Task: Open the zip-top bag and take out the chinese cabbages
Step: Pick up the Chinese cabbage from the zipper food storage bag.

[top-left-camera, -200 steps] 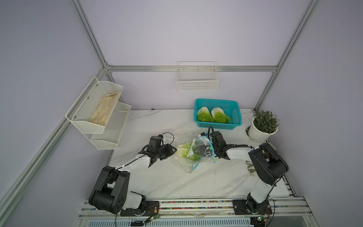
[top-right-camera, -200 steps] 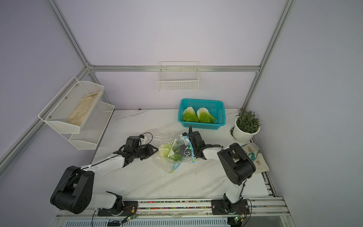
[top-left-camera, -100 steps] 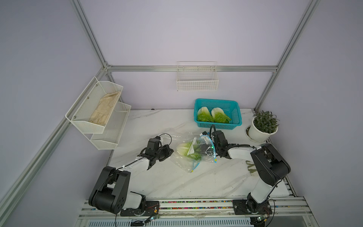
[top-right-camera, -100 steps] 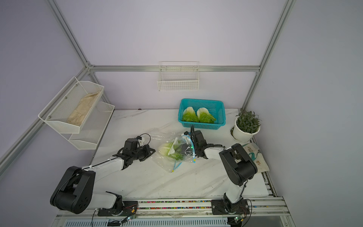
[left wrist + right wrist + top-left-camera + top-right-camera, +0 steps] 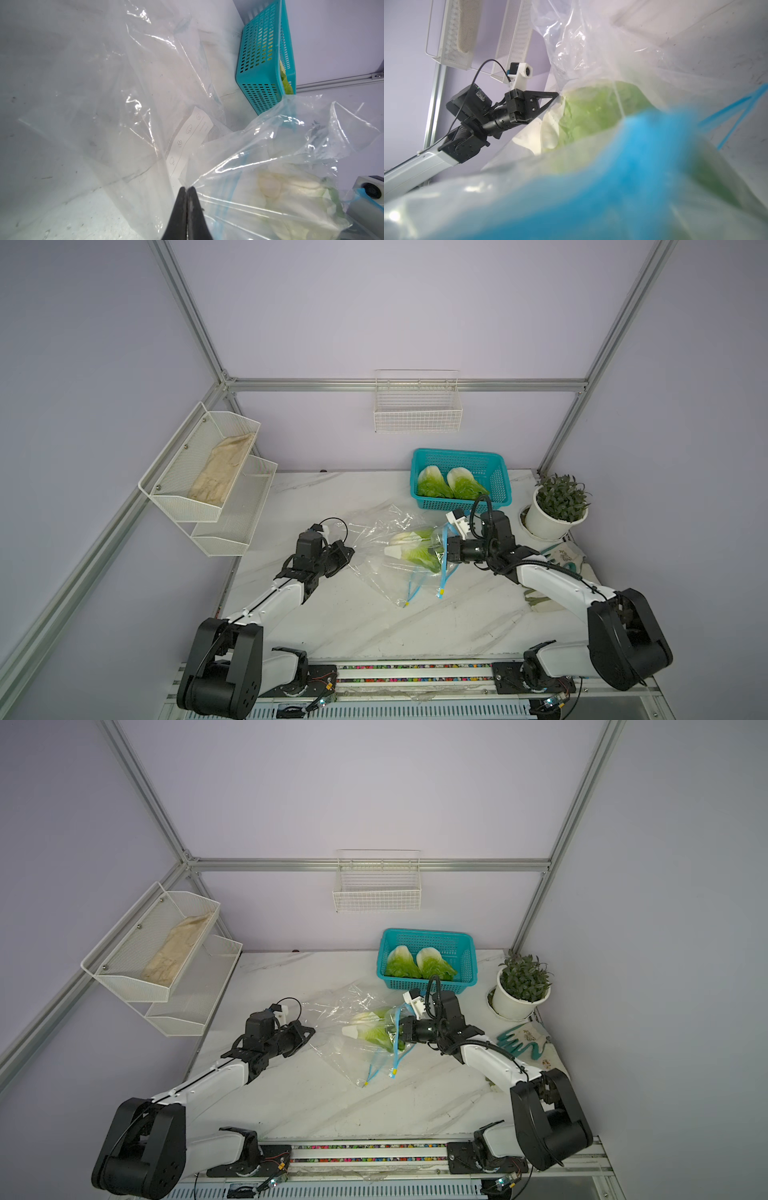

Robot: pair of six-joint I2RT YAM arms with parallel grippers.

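1. Left hand (image 5: 187, 188) is clenched on the zip-top bag (image 5: 374, 531), pinching its clear film.
2. Right hand (image 5: 449, 550) is clamped on the bag's blue zip edge.
3. The chinese cabbages (image 5: 409, 549) lie inside it on the worktop (image 5: 332, 614); two more heads (image 5: 434, 485) sit in the teal basket (image 5: 457, 454).

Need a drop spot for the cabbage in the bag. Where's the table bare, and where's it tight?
Biggest bare patch: front of the table, between the zip-top bag and the front rail. Second: back left, bordered by the teal basket, the wall rack and the bag. Tight: right side, among basket, potted plant and glove.
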